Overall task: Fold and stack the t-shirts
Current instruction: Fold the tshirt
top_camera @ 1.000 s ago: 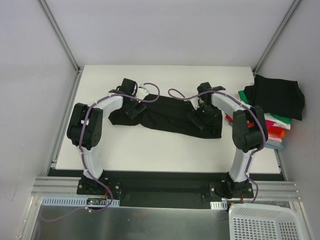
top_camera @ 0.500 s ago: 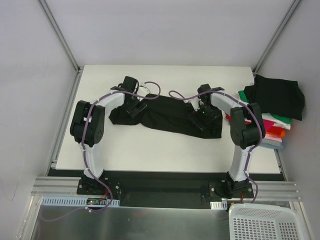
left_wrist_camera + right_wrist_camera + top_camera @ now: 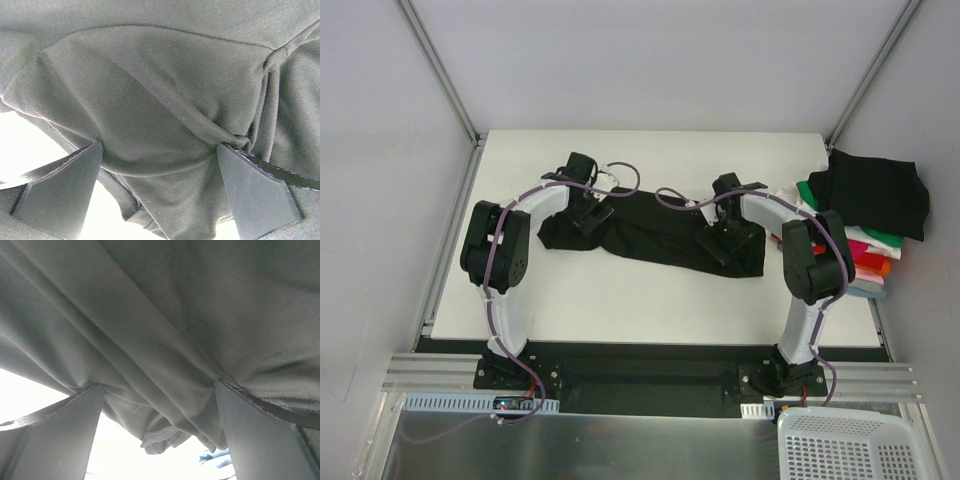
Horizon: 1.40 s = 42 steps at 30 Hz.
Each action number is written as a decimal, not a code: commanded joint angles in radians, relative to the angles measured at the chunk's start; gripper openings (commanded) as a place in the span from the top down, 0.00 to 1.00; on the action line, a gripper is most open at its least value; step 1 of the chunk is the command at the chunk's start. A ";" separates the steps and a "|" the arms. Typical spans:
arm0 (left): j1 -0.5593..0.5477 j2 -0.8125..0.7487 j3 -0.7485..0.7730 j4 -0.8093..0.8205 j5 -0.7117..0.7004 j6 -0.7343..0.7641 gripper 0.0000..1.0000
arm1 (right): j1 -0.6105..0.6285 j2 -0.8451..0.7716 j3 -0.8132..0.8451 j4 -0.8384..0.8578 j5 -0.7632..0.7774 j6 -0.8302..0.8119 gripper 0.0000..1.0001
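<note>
Nearest me, past the white perforated plastic basket (image 3: 840, 445) at the right corner, the flat white bench (image 3: 620, 300) carries one crumpled black soft-cloth t-shirt (image 3: 655, 232). It lies unfolded as a long rumpled band across the middle. The left gripper (image 3: 584, 208) is down on its left end and the right gripper (image 3: 718, 238) on its right portion. Both wrist views show the fingers standing wide apart. The left gripper (image 3: 160, 150) straddles a raised ridge of cloth that twists into a pleat beside one finger (image 3: 255, 195). The right gripper (image 3: 160, 390) straddles several parallel folds with a stitched hem hanging below. Neither is pinching anything. In my judgement the garment is light, limp and without stiffness, so it will sag, drag and double over if lifted by one layer in mid-panel. The matte weave should not slip, but a shallow bite could catch only the top layer. I would take hold at seamed edges, a hem or shoulder corner at each end, both layers together, so the cloth draws flat. Farther off, the stack of folded cloth t-shirts (image 3: 875, 195) sits at the bench's right edge and spills past it. It is black on top, with green, white, red, pink, orange and blue-grey beneath. It lies just beside the loose shirt's right end, and I cannot tell whether they touch.
</note>
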 commanded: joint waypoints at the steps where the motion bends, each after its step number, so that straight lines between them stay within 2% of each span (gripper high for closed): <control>1: 0.010 0.014 0.013 -0.063 -0.022 -0.033 0.01 | 0.050 -0.048 -0.082 0.046 0.078 -0.004 0.04; 13: 0.012 0.028 0.022 -0.080 -0.014 -0.041 0.01 | 0.108 -0.103 -0.119 0.042 0.111 -0.004 0.04; 24: 0.035 0.109 0.155 -0.094 -0.039 -0.041 0.01 | 0.179 -0.143 -0.145 0.012 0.088 0.003 0.04; 42: 0.064 0.246 0.386 -0.100 -0.071 -0.059 0.01 | 0.392 -0.183 -0.181 -0.032 0.094 0.034 0.04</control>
